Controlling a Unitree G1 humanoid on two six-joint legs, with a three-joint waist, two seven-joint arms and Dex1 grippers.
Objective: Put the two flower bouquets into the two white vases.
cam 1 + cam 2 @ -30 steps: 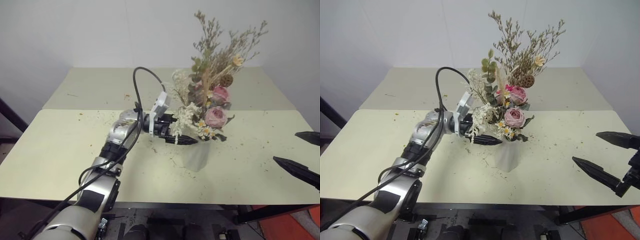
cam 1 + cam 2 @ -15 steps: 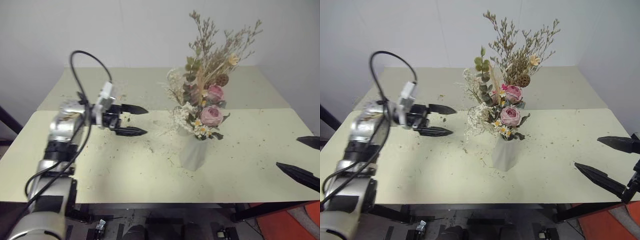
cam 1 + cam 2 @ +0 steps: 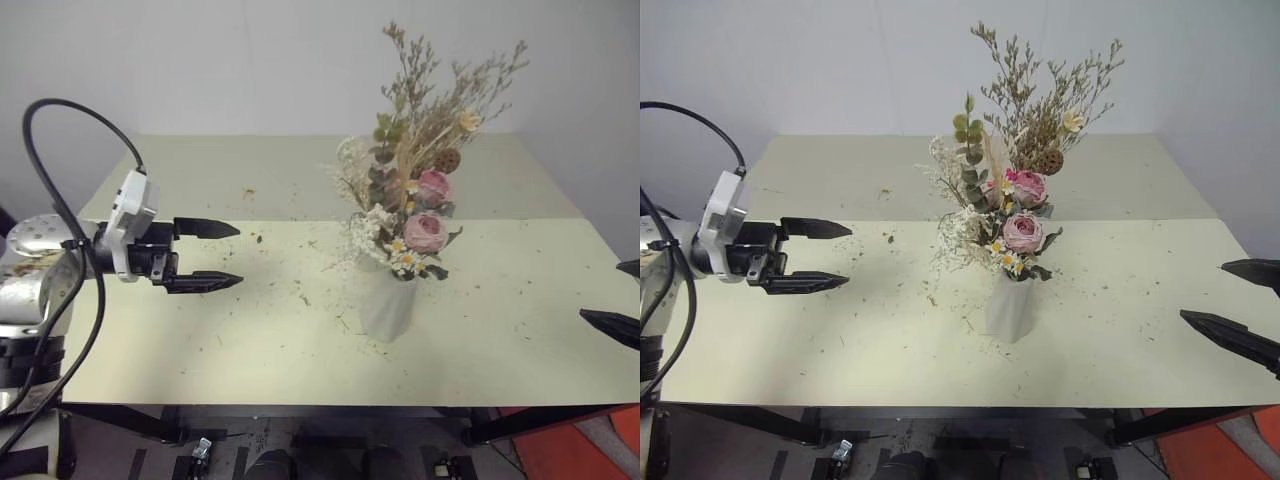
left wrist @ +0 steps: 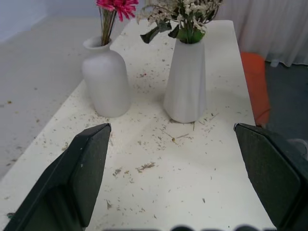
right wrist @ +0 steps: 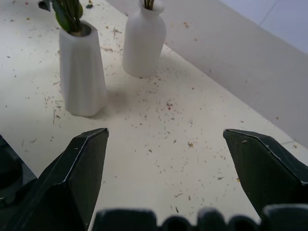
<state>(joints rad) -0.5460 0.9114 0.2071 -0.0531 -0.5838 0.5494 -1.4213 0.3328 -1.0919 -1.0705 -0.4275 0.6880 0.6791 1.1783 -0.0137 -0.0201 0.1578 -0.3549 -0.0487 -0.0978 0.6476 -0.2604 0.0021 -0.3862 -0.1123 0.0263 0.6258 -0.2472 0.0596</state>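
Left claw (image 3: 220, 255) has pulled away from the flowers toward the table's (image 3: 200, 340) left edge.
Both bouquets stand in their vases mid-table: fuller bouquet (image 3: 405, 235) in the cone vase (image 4: 186, 79), slim bouquet (image 3: 450, 100) in the bottle vase (image 4: 106, 79). Both claws, right claw (image 3: 1240, 305) included, are spread and empty; the task looks finished, leaving only withdrawal.

White vases (image 4: 185, 82), pink roses (image 3: 427, 231), a magenta daisy (image 4: 117, 5), pale cream table (image 3: 200, 330) flecked with brown debris

Matt white ceramic vases (image 4: 185, 82), smooth matt table (image 3: 250, 340), dried bouquets (image 3: 420, 170)
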